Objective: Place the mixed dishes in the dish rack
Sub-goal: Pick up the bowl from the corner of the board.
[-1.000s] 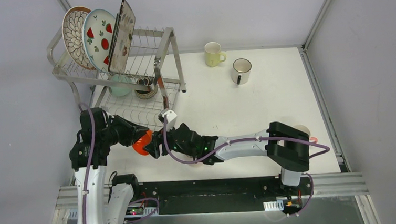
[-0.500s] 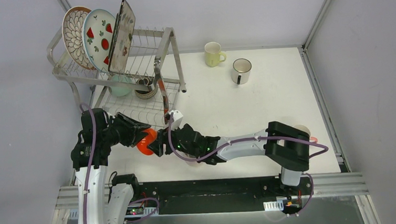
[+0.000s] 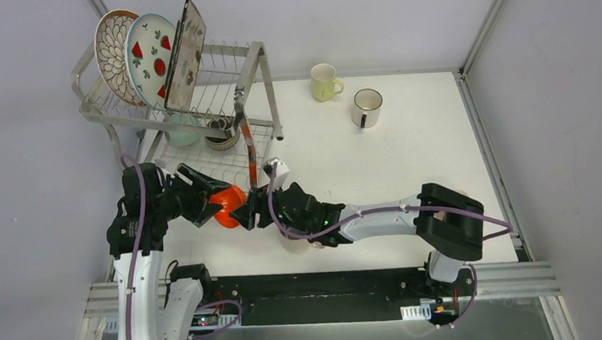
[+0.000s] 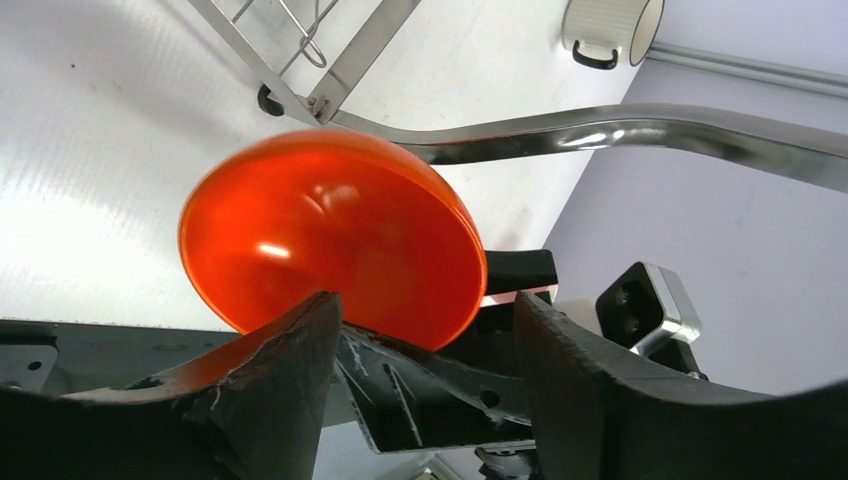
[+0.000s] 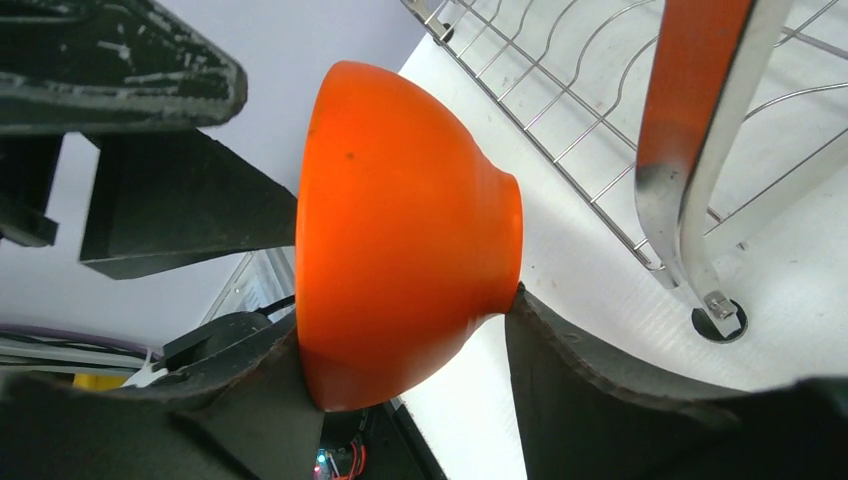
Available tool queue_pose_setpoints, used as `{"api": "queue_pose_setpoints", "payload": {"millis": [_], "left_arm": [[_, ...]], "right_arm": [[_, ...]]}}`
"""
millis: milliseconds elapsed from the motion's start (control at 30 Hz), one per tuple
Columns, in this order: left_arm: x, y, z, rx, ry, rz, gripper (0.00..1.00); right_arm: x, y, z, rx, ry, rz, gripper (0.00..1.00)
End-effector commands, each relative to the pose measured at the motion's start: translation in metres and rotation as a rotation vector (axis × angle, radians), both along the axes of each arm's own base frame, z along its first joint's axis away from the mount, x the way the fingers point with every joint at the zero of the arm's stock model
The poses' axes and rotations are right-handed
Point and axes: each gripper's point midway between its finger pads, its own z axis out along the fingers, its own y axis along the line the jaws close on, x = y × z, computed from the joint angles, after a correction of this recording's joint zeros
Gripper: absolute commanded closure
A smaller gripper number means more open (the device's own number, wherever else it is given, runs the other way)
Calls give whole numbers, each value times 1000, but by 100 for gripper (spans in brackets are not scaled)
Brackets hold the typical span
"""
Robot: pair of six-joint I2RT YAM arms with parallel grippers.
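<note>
Right tool [image 3: 243, 216] clamped on orange bowl [image 3: 227, 205] near the rack [image 3: 252, 64]; left tool [image 3: 212, 200] spread apart just beside it.

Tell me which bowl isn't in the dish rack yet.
The orange bowl, held in the right end effector; the mint bowl and brown bowl sit on the dish rack's lower tier.
</note>
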Motion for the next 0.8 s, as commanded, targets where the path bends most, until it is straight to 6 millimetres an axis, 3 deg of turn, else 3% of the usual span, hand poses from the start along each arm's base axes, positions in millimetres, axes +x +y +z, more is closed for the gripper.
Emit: {"api": "queue_pose_setpoints", "payload": {"millis": [0,133,400,767], "left_arm": [[1,-6,26,14,-93,-55,31],[-1,-9,27,14,-100,-71,21],[-1,-10,28,19,-104,-82,19],[10,-1,-5,58,-67,-43,21]], "right_arm": [[2,-10,66,169,-58,-18,64],[2,-26,65,156,-62,-47,65],[6,-65,73,118,-118,-111,65],[11,-135,86,71,-192,-235,66]]}}
